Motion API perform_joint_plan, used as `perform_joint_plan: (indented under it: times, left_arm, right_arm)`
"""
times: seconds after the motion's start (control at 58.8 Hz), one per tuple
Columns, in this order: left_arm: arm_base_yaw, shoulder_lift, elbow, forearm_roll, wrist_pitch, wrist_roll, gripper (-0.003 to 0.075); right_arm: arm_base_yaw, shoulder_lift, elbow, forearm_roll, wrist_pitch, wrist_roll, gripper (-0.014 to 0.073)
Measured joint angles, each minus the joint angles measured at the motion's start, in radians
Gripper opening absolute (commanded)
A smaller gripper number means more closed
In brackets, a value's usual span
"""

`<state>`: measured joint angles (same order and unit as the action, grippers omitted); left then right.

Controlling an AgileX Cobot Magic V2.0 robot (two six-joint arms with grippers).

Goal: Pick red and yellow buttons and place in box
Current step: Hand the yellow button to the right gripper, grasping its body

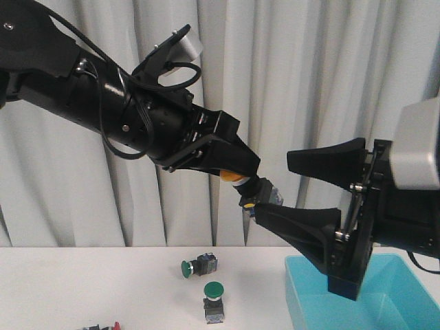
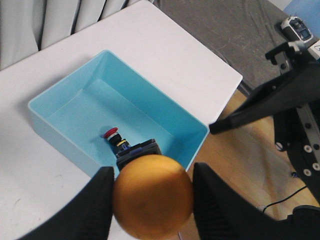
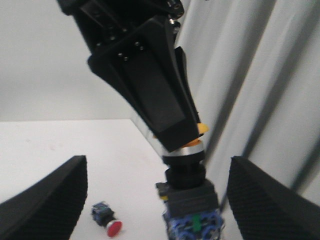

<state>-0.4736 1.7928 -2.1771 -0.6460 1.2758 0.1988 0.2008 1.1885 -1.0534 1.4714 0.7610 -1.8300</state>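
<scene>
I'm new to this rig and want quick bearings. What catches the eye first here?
The left hand holds the yellow button in mid-air, between the fingers of the open right hand. Below lies the turquoise box with a red button inside; two green buttons sit on the table.

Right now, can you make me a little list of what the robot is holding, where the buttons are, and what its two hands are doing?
left gripper: shut on the yellow button, held up in the air
right gripper: open, holding nothing, jaws wide beside the yellow button
red button: lying inside the box
box: turquoise tray on the table
green buttons: two on the table, outside the box
left to do: yellow button not yet in the box
</scene>
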Motion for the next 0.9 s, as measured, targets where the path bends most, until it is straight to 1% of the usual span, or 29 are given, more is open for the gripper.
perform_joint_plan:
  times: [0.238,0.476,0.697,0.816,0.901]
  left_arm:
    - [-0.003,-0.001,0.0,0.0,0.0,0.002,-0.0008]
    - [-0.003,-0.001,0.0,0.0,0.0,0.002,-0.0008]
    - [-0.003,-0.001,0.0,0.0,0.0,0.006,-0.0008]
    - [-0.003,-0.001,0.0,0.0,0.0,0.006,-0.0008]
    - [-0.003,-0.001,0.0,0.0,0.0,0.006,-0.0008]
  right_arm:
    - [0.02,0.017,-0.01,-0.021,-0.07,0.001,0.0566]
    - [0.02,0.1,-0.01,-0.029,-0.092,0.002,0.0566]
    - [0.02,0.16,-0.041,-0.029,-0.08,0.004,0.0563]
    - [0.02,0.178,-0.054,-0.029,-0.066,0.023,0.0534]
    - [0.02,0.179,-0.057,-0.029,-0.064,0.042,0.0482]
